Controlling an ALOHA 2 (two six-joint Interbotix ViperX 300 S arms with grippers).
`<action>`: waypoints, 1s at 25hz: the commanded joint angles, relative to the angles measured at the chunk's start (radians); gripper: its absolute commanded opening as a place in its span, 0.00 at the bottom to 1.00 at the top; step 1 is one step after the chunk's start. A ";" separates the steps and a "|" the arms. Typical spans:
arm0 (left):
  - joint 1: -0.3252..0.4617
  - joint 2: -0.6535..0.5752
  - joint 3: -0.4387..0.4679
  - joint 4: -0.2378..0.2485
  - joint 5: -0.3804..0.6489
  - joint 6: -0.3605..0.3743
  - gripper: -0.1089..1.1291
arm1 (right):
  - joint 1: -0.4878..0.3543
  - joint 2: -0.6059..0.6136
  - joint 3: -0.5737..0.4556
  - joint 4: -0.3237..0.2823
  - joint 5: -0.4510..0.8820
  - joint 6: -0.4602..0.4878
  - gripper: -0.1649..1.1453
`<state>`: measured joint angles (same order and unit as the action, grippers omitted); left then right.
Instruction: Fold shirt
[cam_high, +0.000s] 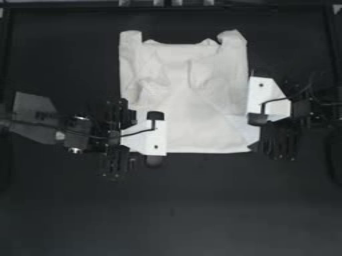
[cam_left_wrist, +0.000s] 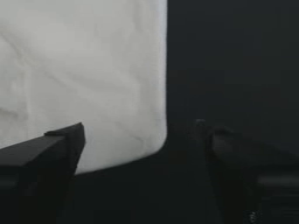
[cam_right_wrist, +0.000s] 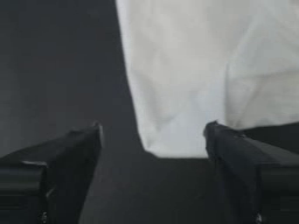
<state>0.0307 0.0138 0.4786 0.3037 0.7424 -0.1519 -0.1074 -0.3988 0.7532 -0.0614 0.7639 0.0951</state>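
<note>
While the table (cam_high: 67, 210) is lying dark beneath, the shirt (cam_high: 187, 90) is spreading flat between both pincers, each released: the left pincer (cam_high: 155, 138) and right pincer (cam_high: 258, 98) are straddling its lower corners, probably readying a fold.

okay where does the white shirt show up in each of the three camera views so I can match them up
Top view: the shirt lies spread in the upper middle of the dark table.
Left wrist view: fills the upper left, one rounded corner between the open jaws.
Right wrist view: fills the upper right, one corner between the open jaws.
Shared landmark: the shirt's bottom hem corners.
</note>
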 joint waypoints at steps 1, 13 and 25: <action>-0.002 -0.014 -0.018 -0.005 0.011 0.005 0.91 | 0.003 0.012 -0.025 0.031 0.000 -0.037 0.87; 0.005 0.061 -0.008 -0.006 -0.043 0.003 0.91 | 0.008 0.118 -0.008 0.028 -0.064 -0.067 0.87; 0.028 0.081 0.037 -0.021 -0.130 -0.002 0.91 | 0.011 0.215 0.031 0.028 -0.167 -0.063 0.87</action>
<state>0.0506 0.1166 0.5200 0.2869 0.6259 -0.1519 -0.0966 -0.1810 0.7931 -0.0337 0.6090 0.0322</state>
